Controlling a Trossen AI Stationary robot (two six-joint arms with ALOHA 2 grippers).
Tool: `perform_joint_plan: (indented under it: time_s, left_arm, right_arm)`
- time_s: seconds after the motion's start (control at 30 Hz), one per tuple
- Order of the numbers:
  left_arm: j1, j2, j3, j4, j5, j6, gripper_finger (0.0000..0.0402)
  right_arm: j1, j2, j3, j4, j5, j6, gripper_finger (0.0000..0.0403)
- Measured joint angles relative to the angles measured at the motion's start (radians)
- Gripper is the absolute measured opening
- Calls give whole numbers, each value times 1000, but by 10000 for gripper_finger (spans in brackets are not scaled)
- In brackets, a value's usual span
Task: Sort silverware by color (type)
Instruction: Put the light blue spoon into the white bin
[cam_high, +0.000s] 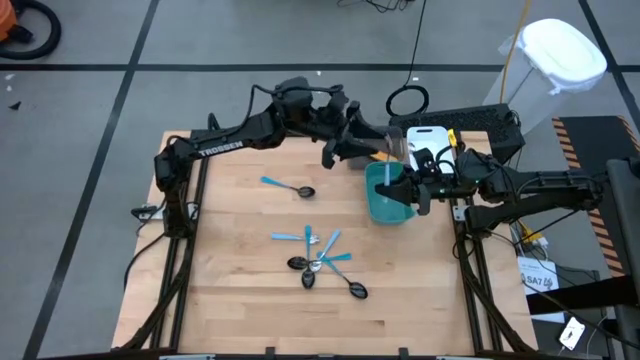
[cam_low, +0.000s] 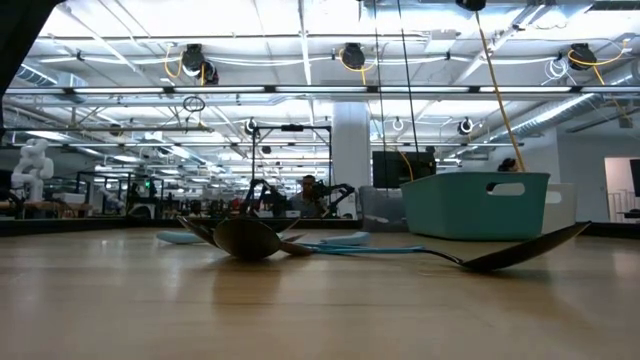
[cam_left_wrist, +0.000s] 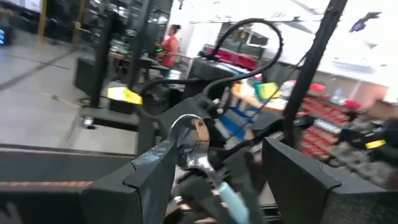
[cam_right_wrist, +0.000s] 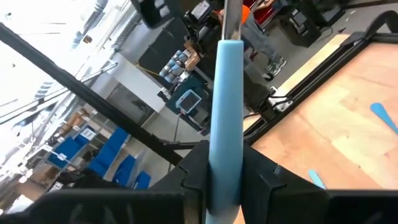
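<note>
My right gripper (cam_high: 412, 190) is over the teal bin (cam_high: 390, 207) at the table's right, shut on a light-blue-handled utensil (cam_high: 386, 176). My left gripper (cam_high: 388, 150) reaches in from the far left and is open. In the left wrist view its fingers (cam_left_wrist: 158, 165) stand on either side of the utensil's silver head (cam_left_wrist: 194, 144), apart from it as far as shows. One blue-handled spoon (cam_high: 290, 187) lies alone on the wood. Several more pieces of silverware (cam_high: 322, 262) lie crossed in a pile nearer the front. My right gripper pinches the light-blue handle (cam_right_wrist: 224, 177) between its two fingers, coming level from the table's right. The handle runs on past the fingertips to the silver neck (cam_right_wrist: 231, 12). The utensil is lifted clear, above the teal bin.
A white bin (cam_high: 428, 136) and a grey bin (cam_low: 385, 210) stand by the teal one at the far right. Cables and a power strip (cam_high: 470, 118) lie along the far right edge. Bare wood lies left of the pile and along the front.
</note>
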Motion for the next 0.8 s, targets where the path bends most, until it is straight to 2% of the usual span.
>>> perform_joint_plan:
  time_s: [0.23,0.63,0.8]
  left_arm:
    - [1,0,0,-10,-17,71,236]
    - [-2,0,0,2,-23,33,236]
    - [-43,0,0,-21,-15,83,236]
  right_arm:
    - [0,0,0,1,-8,15,52]
    - [0,18,0,2,-94,67,52]
    - [0,54,0,2,-150,93,52]
